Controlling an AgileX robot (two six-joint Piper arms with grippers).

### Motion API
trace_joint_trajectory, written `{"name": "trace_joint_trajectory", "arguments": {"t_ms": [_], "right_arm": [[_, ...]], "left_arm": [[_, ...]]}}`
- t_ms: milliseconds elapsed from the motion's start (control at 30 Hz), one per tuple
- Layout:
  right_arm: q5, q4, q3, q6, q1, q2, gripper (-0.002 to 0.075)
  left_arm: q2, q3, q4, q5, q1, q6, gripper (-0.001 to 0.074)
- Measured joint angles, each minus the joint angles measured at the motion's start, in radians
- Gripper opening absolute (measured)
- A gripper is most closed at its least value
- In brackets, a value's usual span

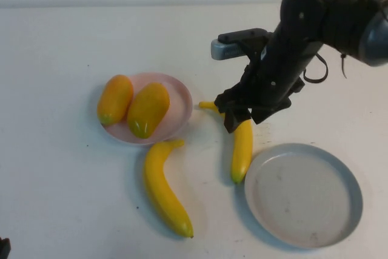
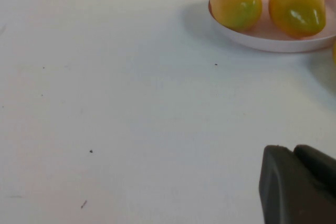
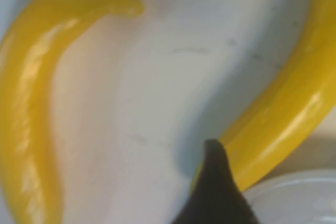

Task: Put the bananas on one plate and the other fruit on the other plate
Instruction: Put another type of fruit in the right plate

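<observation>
Two orange-yellow fruits (image 1: 115, 98) (image 1: 148, 109) lie side by side on the pink plate (image 1: 181, 93). One banana (image 1: 162, 189) lies on the table in front of that plate. The other banana (image 1: 242, 150) lies between the pink plate and the grey plate (image 1: 303, 195), which holds nothing. My right gripper (image 1: 242, 116) hangs low over this banana's stem half, open, with one fingertip (image 3: 212, 161) beside the banana (image 3: 283, 114). My left gripper (image 2: 291, 150) is shut, with nothing in it, low over bare table near the front left corner.
The white table runs to a pale back wall. The right arm's dark body (image 1: 327, 22) reaches in from the back right. The grey plate's rim (image 3: 294, 198) lies close to the right fingertip.
</observation>
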Motion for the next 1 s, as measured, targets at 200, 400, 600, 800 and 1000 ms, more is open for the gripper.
{"name": "trace_joint_trajectory", "arguments": {"t_ms": [200,400,600,800,1000], "right_arm": [[0.059,-0.097,-0.181,0.105,0.0,0.15,0.0454],[0.052,-0.113,-0.252,0.165,0.0,0.252,0.0456],[0.035,-0.151,-0.254,0.216,0.0,0.303,0.0454],[0.012,-0.155,-0.256,0.216,0.0,0.313,0.0343],[-0.009,-0.148,-0.256,0.223,0.0,0.313,0.0311]], "left_arm": [[0.0,0.0,0.0,0.0,0.0,0.0,0.0002],[0.0,0.0,0.0,0.0,0.0,0.0,0.0002],[0.0,0.0,0.0,0.0,0.0,0.0,0.0002],[0.0,0.0,0.0,0.0,0.0,0.0,0.0002],[0.0,0.0,0.0,0.0,0.0,0.0,0.0002]]}}
